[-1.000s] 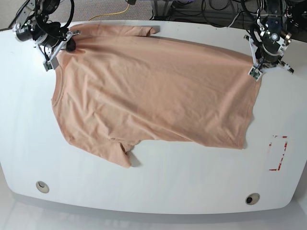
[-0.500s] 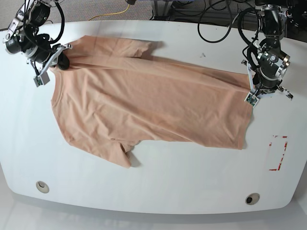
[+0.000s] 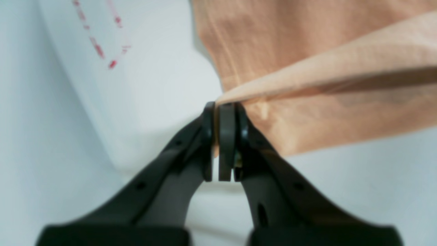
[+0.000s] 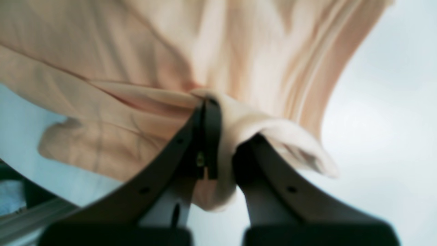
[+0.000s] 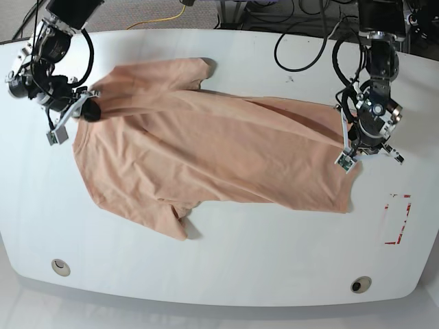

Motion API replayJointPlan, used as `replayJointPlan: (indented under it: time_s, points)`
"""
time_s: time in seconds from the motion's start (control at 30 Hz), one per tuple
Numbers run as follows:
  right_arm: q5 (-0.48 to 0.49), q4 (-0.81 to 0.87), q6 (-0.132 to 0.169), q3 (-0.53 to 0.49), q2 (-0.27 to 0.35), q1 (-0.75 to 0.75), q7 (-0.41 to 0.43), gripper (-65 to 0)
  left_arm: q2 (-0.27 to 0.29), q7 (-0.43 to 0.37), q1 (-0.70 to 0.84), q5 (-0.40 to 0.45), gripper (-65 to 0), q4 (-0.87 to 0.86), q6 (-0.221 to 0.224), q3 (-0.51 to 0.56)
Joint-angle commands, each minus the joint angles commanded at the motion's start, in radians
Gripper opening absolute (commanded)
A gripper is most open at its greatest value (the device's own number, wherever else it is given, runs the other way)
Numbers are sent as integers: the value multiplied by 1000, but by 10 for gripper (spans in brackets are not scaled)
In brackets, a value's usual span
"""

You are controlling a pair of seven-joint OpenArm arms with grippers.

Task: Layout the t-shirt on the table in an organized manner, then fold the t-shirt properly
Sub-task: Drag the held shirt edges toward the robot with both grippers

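Since the earlier pictures, both grippers have been brought nearer to the front of the table, and the far edge of the shirt has been pulled along with them, away from the back rim.

The left gripper [image 3: 222, 143] is closed on the shirt [image 5: 212, 161]: in its wrist view the two jaws are pressed together, and a thin fold of the peach cloth is pinched between them at the tip. In the base view this gripper [image 5: 351, 152] is seen at the hem corner on the right side. From the pinch, the cloth is stretched away in a tight ridge.

The right gripper [image 4: 222, 136] is also clamped on the shirt. A thick roll of cloth is caught between its jaws and is wrapped over one of them. In the base view it [image 5: 81, 110] is found at the shoulder on the left side, near the collar.

The shirt is spread on the white table [image 5: 226, 264], with some wrinkles. One sleeve is lying toward the back, the other toward the front. A red tape mark [image 5: 398, 219] is seen to the right, apart from the hem.
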Motion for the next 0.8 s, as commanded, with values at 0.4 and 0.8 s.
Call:
replayJointPlan:
  time_s: [0.4,0.8]
  points:
    - [-112,-3,0,-60,0,43,0,-648,-3,-78,-38,-2,-647,-130,0,0]
    - [-178,-41,0,-60,-2,57,45,-644,-3,-114,-37,-2,-646,-224,0,0]
